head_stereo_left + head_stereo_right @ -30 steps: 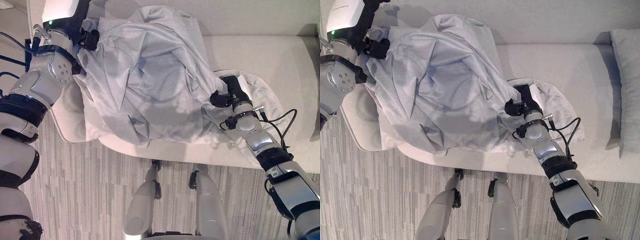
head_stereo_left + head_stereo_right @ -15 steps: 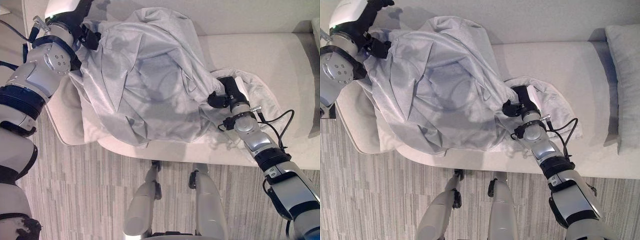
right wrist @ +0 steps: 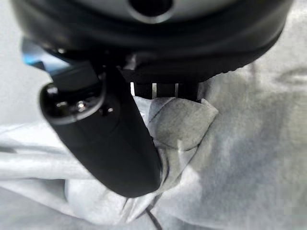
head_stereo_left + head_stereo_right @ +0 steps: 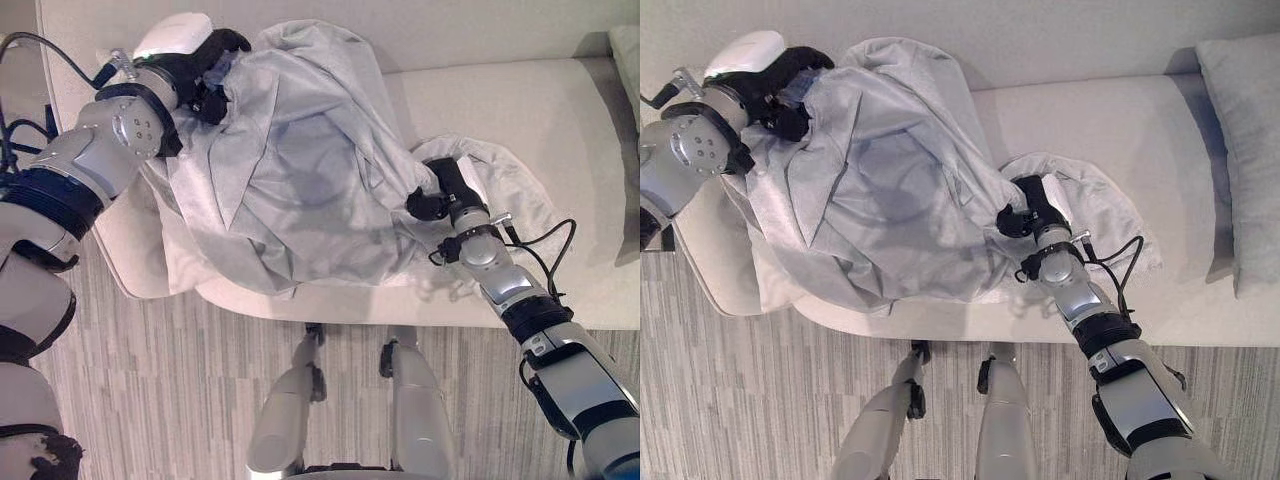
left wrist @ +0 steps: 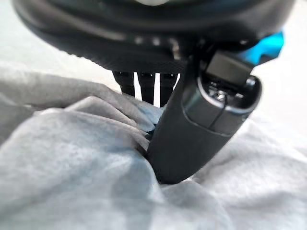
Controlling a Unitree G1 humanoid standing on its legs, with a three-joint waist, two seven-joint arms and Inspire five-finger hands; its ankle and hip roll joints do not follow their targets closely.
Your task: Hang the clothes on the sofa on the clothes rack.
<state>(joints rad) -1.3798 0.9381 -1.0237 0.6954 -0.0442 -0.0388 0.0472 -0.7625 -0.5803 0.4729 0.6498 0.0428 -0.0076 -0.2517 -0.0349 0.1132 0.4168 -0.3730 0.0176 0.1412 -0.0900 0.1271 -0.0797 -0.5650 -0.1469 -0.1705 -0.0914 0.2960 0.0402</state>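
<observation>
A large light grey garment (image 4: pixel 290 180) lies bunched between my two hands on the pale sofa (image 4: pixel 560 110). My left hand (image 4: pixel 205 70) is closing on its upper left part, high near the sofa's back. In the left wrist view the thumb (image 5: pixel 201 129) presses into the cloth (image 5: pixel 72 158), apart from the fingers. My right hand (image 4: pixel 440 190) pinches the garment's right side lower down, over the seat; in the right wrist view the thumb (image 3: pixel 110 143) clamps a fold (image 3: pixel 180 122). A trailing part of the garment (image 4: pixel 510 190) lies on the seat behind the right hand.
A grey cushion (image 4: pixel 1240 150) leans at the sofa's right end. The sofa's left arm (image 4: pixel 125 250) sits under the cloth. Striped grey floor (image 4: pixel 160 400) runs along the sofa's front edge.
My left hand has swung down and to the right onto the cloth. The right hand has barely moved, still holding its fold. The view has shifted a little.
</observation>
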